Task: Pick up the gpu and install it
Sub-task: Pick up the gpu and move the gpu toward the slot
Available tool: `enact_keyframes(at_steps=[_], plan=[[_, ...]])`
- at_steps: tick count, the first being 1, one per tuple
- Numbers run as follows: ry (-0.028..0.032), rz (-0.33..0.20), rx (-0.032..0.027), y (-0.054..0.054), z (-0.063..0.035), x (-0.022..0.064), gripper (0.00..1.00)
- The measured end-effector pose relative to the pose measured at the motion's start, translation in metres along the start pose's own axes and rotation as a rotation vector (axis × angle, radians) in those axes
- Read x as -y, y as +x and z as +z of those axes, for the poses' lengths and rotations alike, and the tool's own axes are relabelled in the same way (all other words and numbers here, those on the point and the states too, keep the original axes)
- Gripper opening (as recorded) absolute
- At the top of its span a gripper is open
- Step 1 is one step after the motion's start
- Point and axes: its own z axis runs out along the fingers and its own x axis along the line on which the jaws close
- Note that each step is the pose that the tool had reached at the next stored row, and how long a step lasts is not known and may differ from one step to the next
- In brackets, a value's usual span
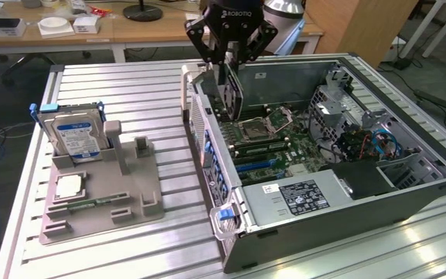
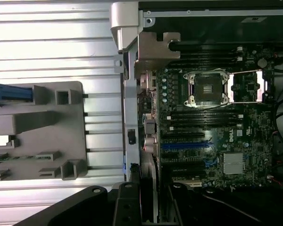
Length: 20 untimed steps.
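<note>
My gripper (image 1: 227,60) hangs over the rear end of the open computer case (image 1: 409,192), shut on the top edge of the gpu (image 1: 232,96). The card hangs upright with its dark face to the side and its silver bracket (image 1: 204,81) toward the case's rear wall. It is above the board and touches no slot. In the wrist view the gpu (image 2: 150,188) appears edge-on between the dark fingers (image 2: 125,207), just inside the rear wall and crosswise to the blue expansion slot (image 2: 186,145).
On the exterior view's left a grey holder (image 1: 130,197) carries a silver hard drive (image 1: 76,135), a processor chip (image 1: 69,186) and a narrow green memory stick (image 1: 91,203). Inside the case are the open processor socket (image 2: 206,88), a power supply (image 1: 301,197) and drive cages (image 1: 327,110).
</note>
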Motion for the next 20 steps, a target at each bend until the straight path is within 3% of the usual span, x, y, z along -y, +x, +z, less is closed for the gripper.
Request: enact_keyframes(at_steps=[20], plan=[[-0.0001, 0.000, 0.0001, -0.037, 0.0010, -0.0020, 0.27]])
